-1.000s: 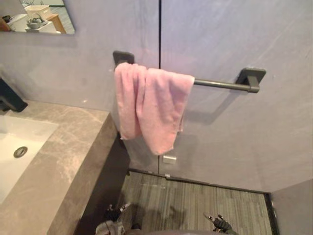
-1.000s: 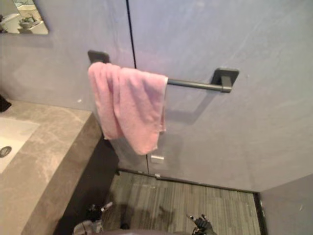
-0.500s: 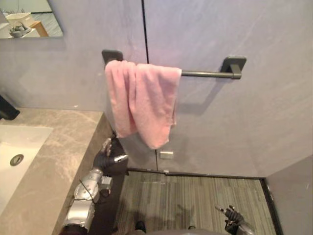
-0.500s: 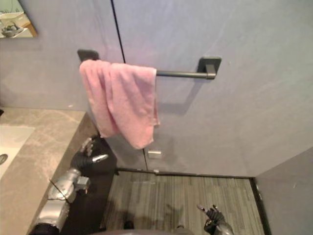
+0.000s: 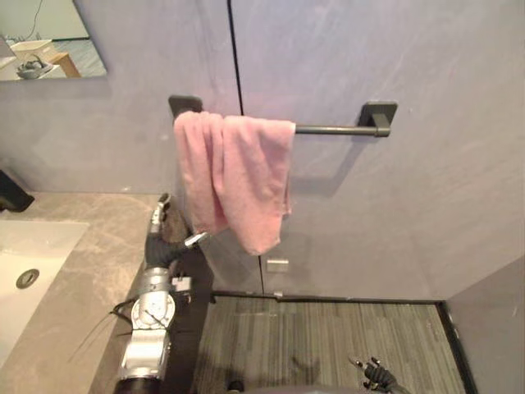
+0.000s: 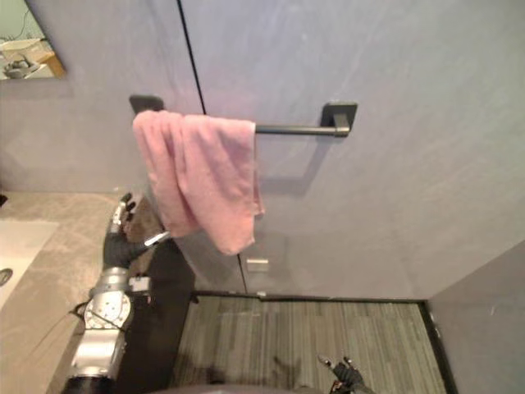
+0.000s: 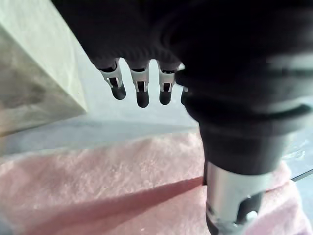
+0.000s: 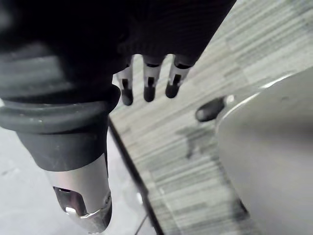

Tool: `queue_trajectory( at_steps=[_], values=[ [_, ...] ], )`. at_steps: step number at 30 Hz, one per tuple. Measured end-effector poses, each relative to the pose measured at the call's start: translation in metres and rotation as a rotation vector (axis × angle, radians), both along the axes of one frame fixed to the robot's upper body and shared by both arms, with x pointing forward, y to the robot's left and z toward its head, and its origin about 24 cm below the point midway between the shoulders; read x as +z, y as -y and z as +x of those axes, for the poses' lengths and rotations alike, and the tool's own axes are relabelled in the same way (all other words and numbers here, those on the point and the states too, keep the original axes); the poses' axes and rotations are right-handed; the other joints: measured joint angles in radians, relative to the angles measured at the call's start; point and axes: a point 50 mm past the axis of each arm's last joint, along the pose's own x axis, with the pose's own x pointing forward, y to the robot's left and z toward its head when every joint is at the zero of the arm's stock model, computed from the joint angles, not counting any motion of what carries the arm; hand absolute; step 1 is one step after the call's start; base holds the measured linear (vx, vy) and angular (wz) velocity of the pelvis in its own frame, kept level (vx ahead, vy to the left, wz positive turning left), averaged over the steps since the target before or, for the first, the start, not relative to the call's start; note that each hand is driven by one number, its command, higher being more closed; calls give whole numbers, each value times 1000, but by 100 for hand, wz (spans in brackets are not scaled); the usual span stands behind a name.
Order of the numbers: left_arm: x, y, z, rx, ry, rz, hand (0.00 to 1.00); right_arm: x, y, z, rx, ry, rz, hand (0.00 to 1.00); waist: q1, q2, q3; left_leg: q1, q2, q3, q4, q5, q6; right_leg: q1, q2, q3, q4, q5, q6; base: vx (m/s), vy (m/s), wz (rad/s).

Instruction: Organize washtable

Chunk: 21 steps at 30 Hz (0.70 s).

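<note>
**Spotter:** Where's the towel right now?

**Operator:** The pink towel is draped over the dark rail on the wall. It's bunched toward the rail's left bracket, with one corner hanging lower than the rest. Nothing holds it there but its own weight.

**Spotter:** And your hands?

**Operator:** My left hand is up beside the towel's lower left edge, fingers straight and slack, thumb out, gripping nothing. I read it as near the cloth and not touching, though the wrist camera shows pink cloth right past the fingertips. My right hand hangs low over the striped floor, loose as well, nothing in it.

**Spotter:** What worries you from here?

**Operator:** Mostly the drape. If I pinch just the outer fold and tug downward, I'd guess the whole towel slides off the smooth rail and lands on the floor. Spreading it one-handed could also drag it sideways past the bracket. And my left forearm runs close along the corner of the stone counter, so a careless swing could knock the wrist against that edge.
</note>
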Motion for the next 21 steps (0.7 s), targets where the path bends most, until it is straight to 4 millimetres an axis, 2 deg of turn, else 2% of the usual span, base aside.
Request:
queue_trajectory(
  at_steps=[6, 13, 18, 21],
  values=[
    [12, -12, -3, 64, 52, 13, 0, -1, -5, -3, 32, -5, 5, 0, 2, -6, -10, 17, 3, 20, 0, -2, 1, 13, 1, 8, -4, 1, 1, -17, 0, -4],
    [35, -33, 5, 100, 122, 87, 0, 0, -11, 0, 85, 11, 8, 0, 5, -11, -15, 17, 14, 43, 0, -5, -3, 10, 11, 23, -21, 8, 0, -10, -14, -8],
    [47, -57, 24, 111, 133, 70, 0, 2, -12, 4, 127, 31, -2, 0, 3, -11, -15, 4, 14, 55, 0, -6, -4, -5, 11, 33, -23, 14, 1, 2, -5, -6],
    [47, -62, 32, 97, 121, 36, 0, 2, -12, 4, 136, 29, -5, 0, 5, -15, -17, -10, 14, 63, 0, -6, -4, -14, 12, 42, -40, 26, 1, 20, -1, -7]
  ],
)
